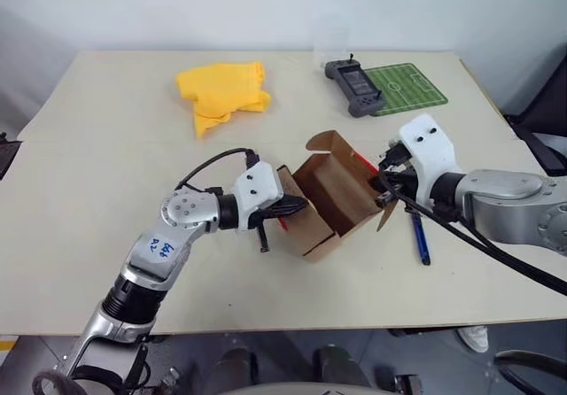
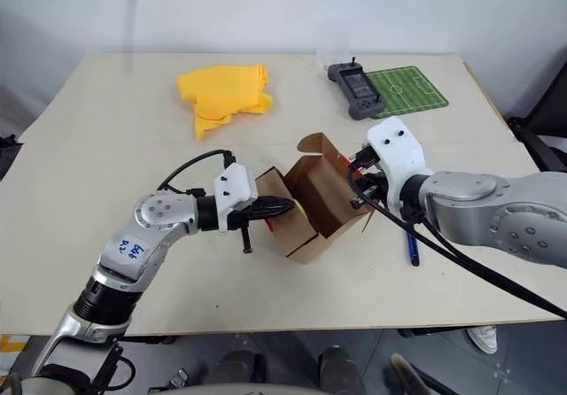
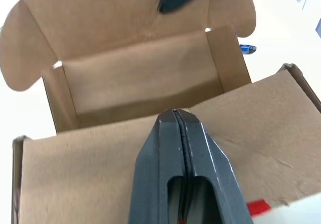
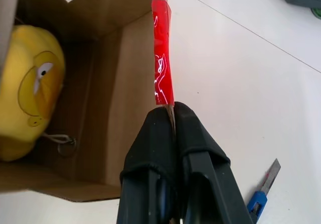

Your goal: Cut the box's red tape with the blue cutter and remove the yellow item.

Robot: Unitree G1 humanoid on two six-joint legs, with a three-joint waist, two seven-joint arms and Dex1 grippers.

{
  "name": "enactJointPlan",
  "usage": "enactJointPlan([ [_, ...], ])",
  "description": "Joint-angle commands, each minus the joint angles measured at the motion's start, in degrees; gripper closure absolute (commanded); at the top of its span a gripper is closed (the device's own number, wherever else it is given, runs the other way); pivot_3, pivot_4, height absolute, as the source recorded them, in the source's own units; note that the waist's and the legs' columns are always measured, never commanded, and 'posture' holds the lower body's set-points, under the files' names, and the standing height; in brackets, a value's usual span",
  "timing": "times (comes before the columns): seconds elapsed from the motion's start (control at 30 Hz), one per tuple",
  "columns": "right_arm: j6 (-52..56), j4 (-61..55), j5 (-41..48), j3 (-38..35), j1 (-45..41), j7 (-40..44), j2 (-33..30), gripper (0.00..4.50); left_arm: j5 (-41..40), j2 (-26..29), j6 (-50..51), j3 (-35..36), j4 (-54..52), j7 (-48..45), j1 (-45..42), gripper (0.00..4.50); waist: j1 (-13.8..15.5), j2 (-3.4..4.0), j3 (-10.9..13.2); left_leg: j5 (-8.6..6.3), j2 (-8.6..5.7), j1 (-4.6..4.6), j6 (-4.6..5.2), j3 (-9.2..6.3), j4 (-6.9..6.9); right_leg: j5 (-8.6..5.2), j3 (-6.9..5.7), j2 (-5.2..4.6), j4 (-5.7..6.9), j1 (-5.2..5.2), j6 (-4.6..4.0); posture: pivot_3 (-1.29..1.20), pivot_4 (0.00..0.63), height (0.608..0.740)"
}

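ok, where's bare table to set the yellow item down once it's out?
Free: the wide near-left stretch of table in front of the yellow cloth; also the near edge in front of the box. Crowded: around the box, with both grippers on it and the cutter just right; far right holds the controller and green mat.

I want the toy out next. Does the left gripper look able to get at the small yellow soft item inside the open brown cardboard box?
Probably not yet. The left gripper is shut and lies against the brown cardboard box's near flap, outside the cavity. The yellow item sits deep inside, and the right gripper pinches the far flap by the red tape.
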Motion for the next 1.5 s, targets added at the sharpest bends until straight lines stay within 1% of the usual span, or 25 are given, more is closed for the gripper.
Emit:
enactJointPlan([
  [0.03,1.2,1.0,0.7,0.8,-2.2,1.6,0.0,4.49,0.6,1.8,5.1,-0.7,0.9,0.2,3.6,4.5,0.0,0.02,0.0,0.0,0.0,0.01,0.0,0.0,0.0,0.0,0.0,0.0,0.0,0.01,0.0,0.0,0.15,0.74],
  [0.13,1.6,1.0,0.6,1.8,-2.6,2.0,0.0,4.49,-0.2,2.4,6.7,0.5,-0.9,0.7,5.1,4.5,0.1,0.04,0.0,0.0,0.0,0.04,0.0,-0.02,-0.01,0.0,-0.01,-0.02,0.01,0.02,0.0,0.0,0.15,0.74],
  [0.27,0.4,0.0,0.3,2.0,-0.3,1.2,0.0,4.49,-1.5,4.6,9.0,3.1,-4.1,1.1,8.6,4.5,0.0,0.06,-0.1,0.0,0.01,0.04,0.0,-0.03,-0.04,0.0,-0.01,-0.03,0.01,0.0,-0.01,0.0,0.15,0.74],
  [0.5,-0.8,-0.4,-1.0,0.8,3.2,0.2,0.0,4.49,-2.2,6.6,10.2,4.4,-5.8,1.7,10.9,4.5,0.3,0.11,-0.1,0.0,-0.06,0.15,0.01,-0.05,-0.03,0.0,-0.02,-0.02,0.02,0.13,-0.01,0.0,0.15,0.74],
  [0.57,-1.0,-0.1,-1.5,0.7,3.9,0.0,0.0,4.49,-2.4,6.7,10.6,4.7,-6.2,1.9,11.3,4.5,0.3,0.11,-0.1,-0.01,-0.08,0.22,0.03,-0.06,-0.03,0.0,-0.03,-0.03,-0.02,0.23,-0.01,0.0,0.15,0.74],
  [0.63,-1.5,-0.1,-1.9,0.5,5.2,-0.2,0.0,4.49,-2.5,6.9,11.1,5.0,-6.7,2.1,11.8,4.5,0.2,0.12,-0.1,-0.14,-0.09,0.32,0.25,-0.08,-0.04,0.0,-0.04,-0.03,-0.05,0.34,-0.01,0.0,0.15,0.74],
  [0.7,-2.1,0.0,-2.3,0.1,6.8,-0.5,0.0,4.49,-2.5,7.0,11.3,5.0,-6.9,2.3,12.0,4.5,0.1,0.08,-0.1,-0.16,-0.09,0.3,0.29,-0.06,-0.13,0.0,-0.03,0.0,-0.04,0.25,-0.01,0.0,0.15,0.74],
  [0.77,-3.1,-0.1,-2.8,-0.5,9.1,-0.9,0.0,4.49,-2.4,6.8,11.0,5.0,-6.7,2.7,12.0,4.5,0.1,0.08,-0.1,-0.14,-0.07,0.03,0.26,-0.08,-0.14,0.0,-0.04,0.02,0.04,-0.08,-0.02,0.0,0.15,0.74],
  [0.8,-3.4,-0.1,-2.8,-0.9,10.0,-1.1,0.0,4.49,-2.4,6.6,10.9,5.0,-6.6,2.9,11.9,4.5,0.0,0.09,-0.1,0.02,-0.06,-0.05,-0.02,-0.11,-0.13,0.0,-0.06,0.02,0.08,-0.16,-0.02,0.0,0.15,0.74],
  [1.07,-5.2,0.4,-3.4,-3.2,14.6,-1.6,0.0,4.49,-3.1,5.2,10.6,5.7,-6.1,3.5,11.0,4.5,-0.1,0.09,0.0,0.02,-0.07,-0.08,-0.02,-0.02,-0.18,0.0,-0.03,0.03,0.09,-0.16,-0.01,0.0,0.15,0.74],
  [1.1,-5.4,0.6,-3.7,-3.2,14.4,-1.2,0.0,4.27,-4.2,4.7,11.7,6.5,-6.5,3.6,11.2,4.5,-0.1,0.09,0.0,0.02,-0.07,-0.08,-0.02,-0.01,-0.17,0.0,-0.02,0.04,0.09,-0.16,-0.01,0.0,0.15,0.74],
  [1.17,-5.7,1.0,-3.1,-2.6,13.4,-0.7,0.0,3.85,-4.9,4.3,13.6,7.5,-7.0,4.6,11.5,4.12,-0.2,0.09,0.0,0.02,-0.06,-0.07,-0.02,-0.02,-0.17,0.0,-0.02,0.04,0.1,-0.16,-0.01,0.0,0.15,0.74],
  [1.2,-6.0,1.3,-2.9,-2.2,12.6,-0.4,0.0,3.53,-5.3,4.1,14.5,8.0,-7.1,5.0,11.5,3.93,-0.2,0.09,0.0,0.02,-0.06,-0.07,-0.02,-0.01,-0.17,0.0,-0.02,0.04,0.1,-0.16,-0.01,0.0,0.15,0.74],
  [1.27,-7.5,2.4,-2.9,-0.9,10.8,0.6,0.0,2.82,-6.0,4.3,15.5,8.8,-7.1,4.8,11.6,3.33,-0.2,0.09,0.0,0.02,-0.06,-0.07,-0.02,-0.01,-0.16,0.0,-0.02,0.04,0.09,-0.16,-0.01,0.0,0.15,0.74],
  [1.33,-11.4,4.1,-4.3,2.1,7.9,3.3,0.0,2.17,-6.7,5.0,15.3,10.0,-7.1,4.0,12.3,2.78,-0.2,0.1,0.0,0.02,-0.06,-0.07,-0.02,-0.01,-0.16,0.0,-0.02,0.04,0.07,-0.16,-0.01,0.0,0.15,0.74],
  [1.47,-23.0,4.9,-11.7,9.2,2.3,12.0,5.3,0.85,-9.2,8.3,13.0,14.6,-6.9,0.3,14.7,1.6,-0.3,0.12,0.0,0.01,-0.06,-0.07,-0.02,0.0,-0.19,0.0,-0.02,0.03,-0.02,-0.21,-0.02,0.0,0.15,0.74],
  [1.5,-26.1,5.2,-12.9,11.3,1.3,15.7,7.5,0.52,-10.3,9.8,12.0,16.4,-6.7,-1.7,15.9,1.29,-0.2,0.11,0.0,0.01,-0.06,-0.07,-0.02,0.0,-0.23,0.0,-0.02,0.02,-0.03,-0.24,-0.02,0.0,0.15,0.74],
])
